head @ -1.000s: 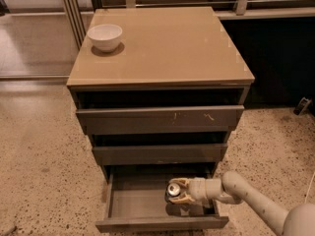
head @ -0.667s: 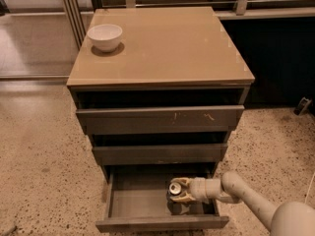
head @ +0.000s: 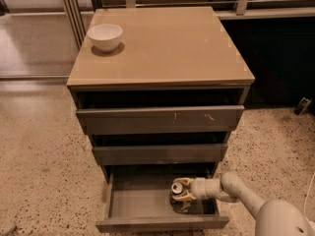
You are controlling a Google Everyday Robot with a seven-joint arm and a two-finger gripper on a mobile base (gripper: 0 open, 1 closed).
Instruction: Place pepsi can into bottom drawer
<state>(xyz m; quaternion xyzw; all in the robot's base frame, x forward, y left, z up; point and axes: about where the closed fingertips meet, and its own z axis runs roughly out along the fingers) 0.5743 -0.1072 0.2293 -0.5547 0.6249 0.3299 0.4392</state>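
Note:
The bottom drawer (head: 140, 203) is pulled out at the foot of the grey-brown cabinet, a shallow tray with a flat front. The pepsi can (head: 175, 187), dark with a silver top, stands upright in the drawer's right half. My gripper (head: 180, 190) reaches in from the right, level with the can. Its cream fingers (head: 183, 182) sit on either side of the can and are shut on it. I cannot tell whether the can's base touches the drawer floor.
A white bowl (head: 105, 36) sits at the back left of the cabinet top (head: 167, 48). The scratched top drawer (head: 160, 117) and the middle drawer (head: 160, 154) stick out slightly above the gripper. Speckled floor surrounds the cabinet; a dark wall stands at the right.

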